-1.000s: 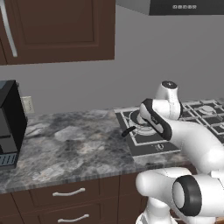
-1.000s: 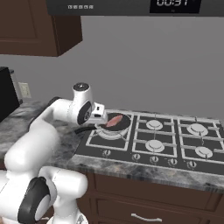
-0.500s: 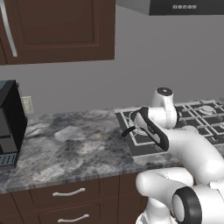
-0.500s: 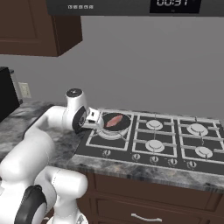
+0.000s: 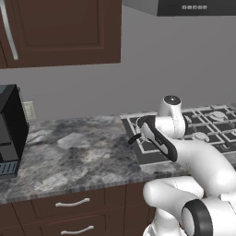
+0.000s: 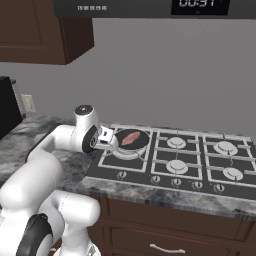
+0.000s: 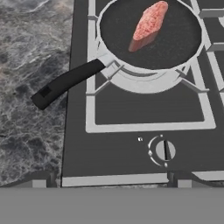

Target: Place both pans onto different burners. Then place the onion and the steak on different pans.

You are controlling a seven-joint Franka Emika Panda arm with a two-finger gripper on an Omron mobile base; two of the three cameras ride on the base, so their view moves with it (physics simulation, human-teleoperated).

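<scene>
A black pan (image 6: 131, 140) sits on the front-left burner (image 7: 144, 81) of the hob, over the large silver ring. The red-pink steak (image 7: 149, 22) lies flat inside it, also seen as the steak (image 6: 130, 137) from the right. The pan's dark handle (image 7: 65, 83) points out over the hob's left edge toward the counter; the handle tip (image 5: 133, 138) shows beside the arm. My gripper (image 6: 110, 141) hovers just left of the pan above the handle, open and holding nothing. The onion is out of view.
Several free burners (image 6: 176, 142) lie to the pan's right, with a row of knobs (image 7: 164, 151) along the hob's front. Grey marble counter (image 5: 78, 152) stretches left to a black appliance (image 5: 9, 133). A hood (image 6: 150, 7) hangs overhead.
My hand has drawn back to the left, from over the pan to above its handle. The steak stays lying in the pan.
</scene>
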